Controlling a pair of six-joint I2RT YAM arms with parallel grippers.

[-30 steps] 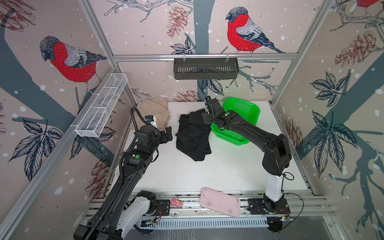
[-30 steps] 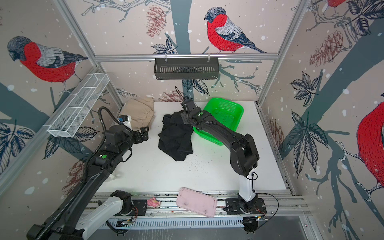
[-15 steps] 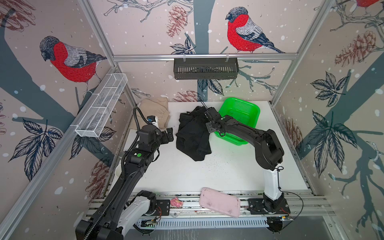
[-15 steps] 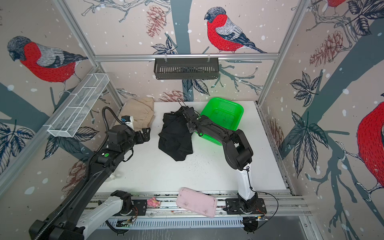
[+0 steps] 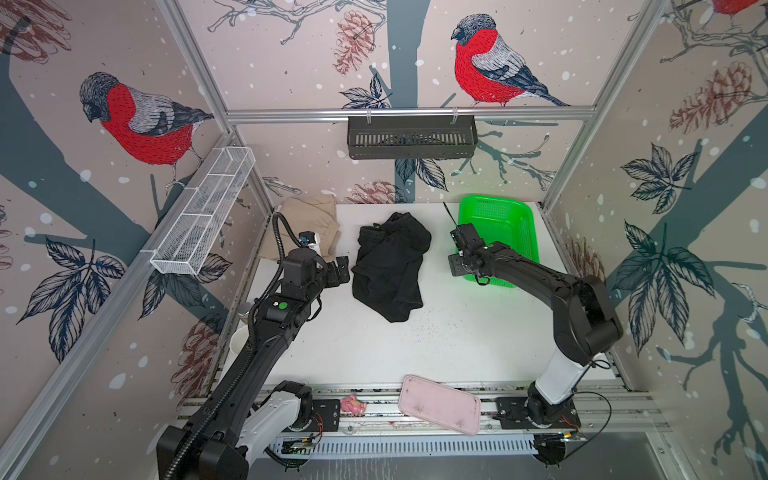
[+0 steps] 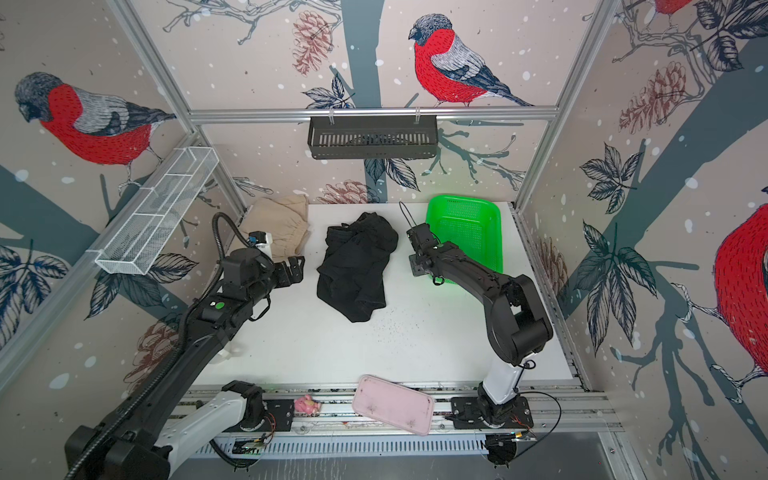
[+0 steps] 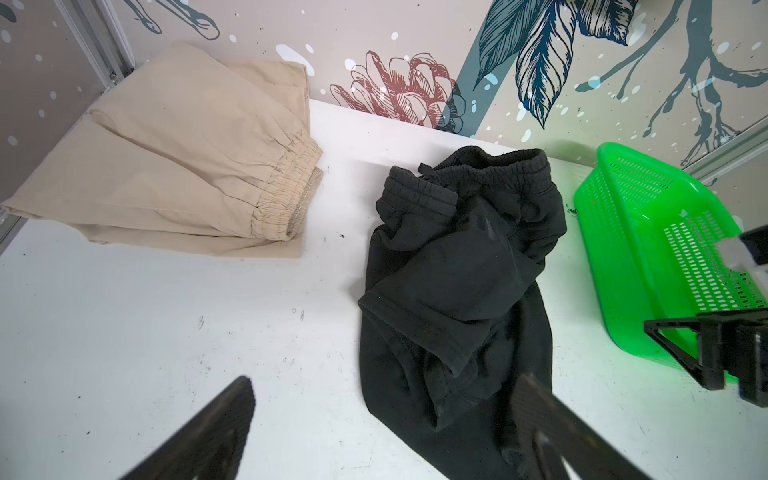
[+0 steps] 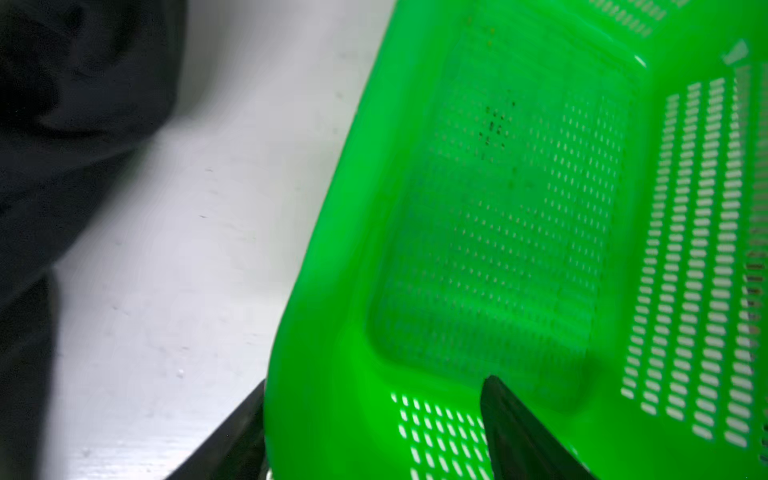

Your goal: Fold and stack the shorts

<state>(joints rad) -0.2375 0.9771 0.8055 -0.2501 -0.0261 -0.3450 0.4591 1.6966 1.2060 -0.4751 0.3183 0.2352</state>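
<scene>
The black shorts [image 5: 390, 266] [image 6: 357, 266] lie crumpled mid-table, waistband toward the back wall, also seen in the left wrist view [image 7: 457, 282]. The beige shorts [image 5: 311, 220] [image 6: 278, 224] [image 7: 178, 166] lie folded in the back left corner. My left gripper [image 5: 338, 272] [image 6: 293, 270] [image 7: 384, 380] hovers open and empty just left of the black pair. My right gripper [image 5: 457, 259] [image 6: 417, 266] [image 8: 376, 380] is open at the green basket's near-left corner, one finger outside its wall and one inside.
The green mesh basket [image 5: 498, 205] [image 6: 465, 201] [image 7: 623, 208] [image 8: 332, 249] stands back right, empty. A pink tray [image 5: 438, 405] and a small pink item [image 5: 351, 405] lie on the front rail. A white wire shelf [image 5: 203, 216] juts from the left wall.
My right gripper has drawn back from the top of the black shorts to the basket's corner. The basket has shifted right. The left arm has barely moved.
</scene>
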